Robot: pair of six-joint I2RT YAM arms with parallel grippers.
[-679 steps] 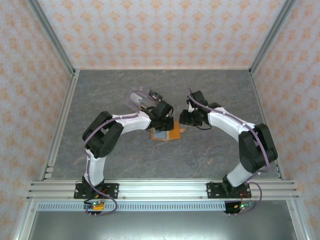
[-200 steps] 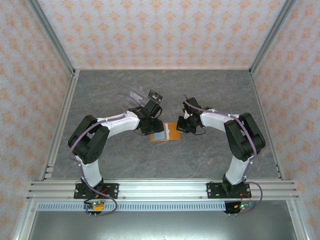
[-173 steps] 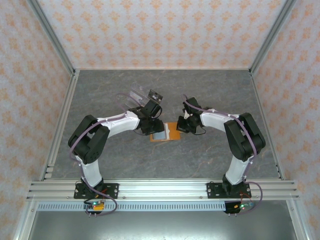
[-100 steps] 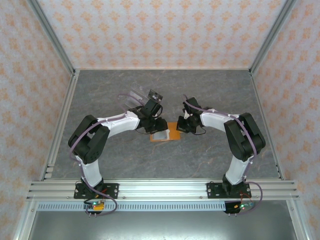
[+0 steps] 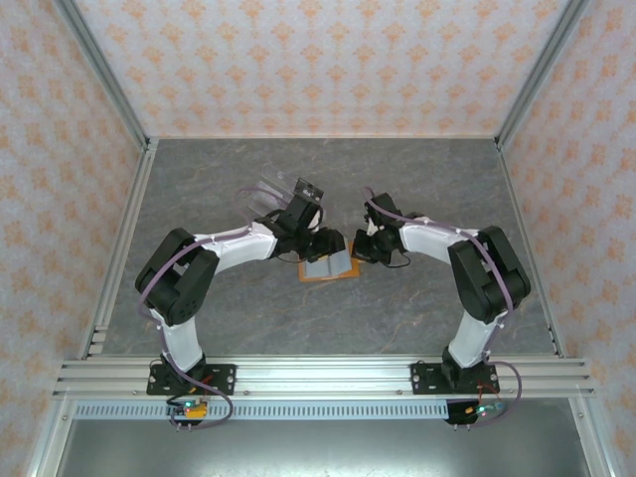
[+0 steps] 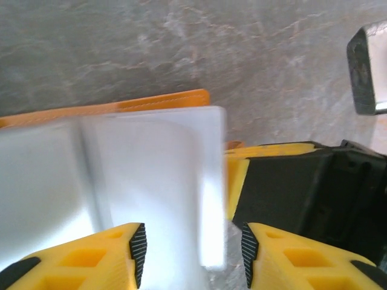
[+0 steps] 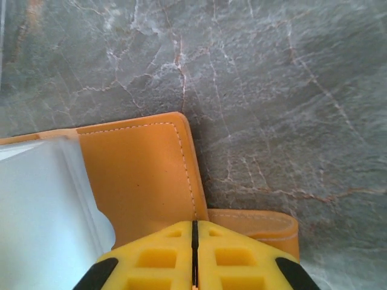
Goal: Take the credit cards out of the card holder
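The card holder (image 5: 345, 266) is an orange wallet lying open on the grey table between both arms. Its pale grey inner pocket leaf (image 6: 151, 175) stands lifted in front of the orange rim (image 6: 151, 99). My left gripper (image 6: 192, 254) is open, and the leaf's right edge lies between the pads without touching the right one. My right gripper (image 7: 195, 225) is shut, with its tips down on the orange flap (image 7: 145, 175) beside the strap (image 7: 266, 226). Its yellow and black body (image 6: 290, 181) sits close to my left fingers. The credit cards are hidden; I cannot make one out in the pockets.
A clear plastic piece (image 5: 266, 189) lies just behind the left arm. Patterned walls and aluminium posts (image 5: 124, 199) fence the table on three sides, and a rail (image 5: 318, 376) runs along the near edge. Bare stone-patterned table (image 5: 417, 318) stretches in front of the holder.
My left gripper has risen over the holder, and the pale leaf has tilted up. The right arm has moved down.
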